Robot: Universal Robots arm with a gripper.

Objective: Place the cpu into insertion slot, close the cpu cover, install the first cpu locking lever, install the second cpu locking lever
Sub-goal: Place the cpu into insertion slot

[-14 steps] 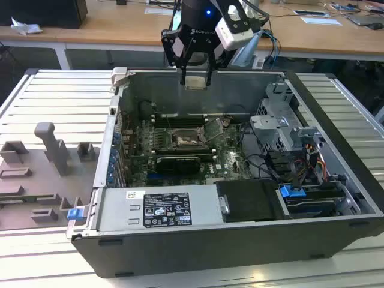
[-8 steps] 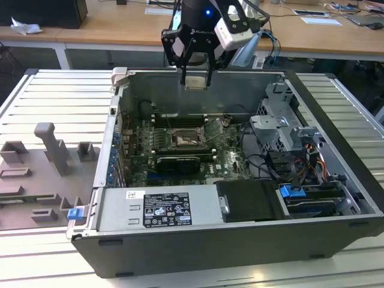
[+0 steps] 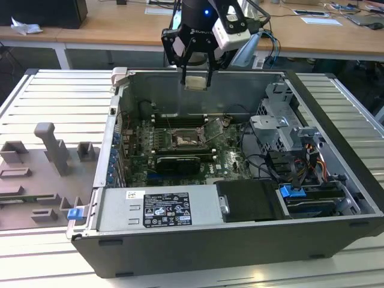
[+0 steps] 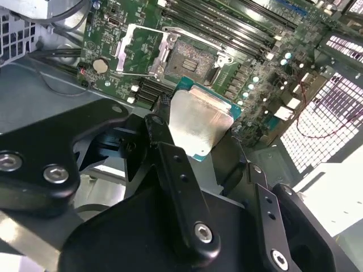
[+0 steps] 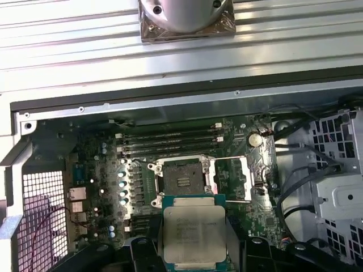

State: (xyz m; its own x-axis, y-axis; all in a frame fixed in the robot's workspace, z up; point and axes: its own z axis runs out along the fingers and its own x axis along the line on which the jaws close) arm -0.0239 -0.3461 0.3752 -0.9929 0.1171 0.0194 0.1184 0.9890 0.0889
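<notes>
exterior view: the end effector [image 3: 196,75] hangs above the far side of the open computer case [image 3: 198,252], clamped on the cpu [image 3: 196,82]. in the second wrist view the two black fingers [image 4: 170,164] grip the cpu [image 4: 198,122] by opposite edges. its dull metal top face shows, with a green substrate rim around it. in the first wrist view the chip is clear of the motherboard [image 5: 102,187] and apart from the insertion slot [image 5: 181,180], which lies bare. the cpu cover [image 5: 248,178] lies swung open just beside the slot.

handling assessment: the chip is judged light, rigid and flat, with smooth edges that are likely slippery. its underside contacts and the slot's pins are judged fragile. the side edges are the proper place to hold it, with the chip level and square to the slot. a tilted or skewed grip risks scraping or bending pins. a loose grip risks the chip sliding out between the fingers.
</notes>
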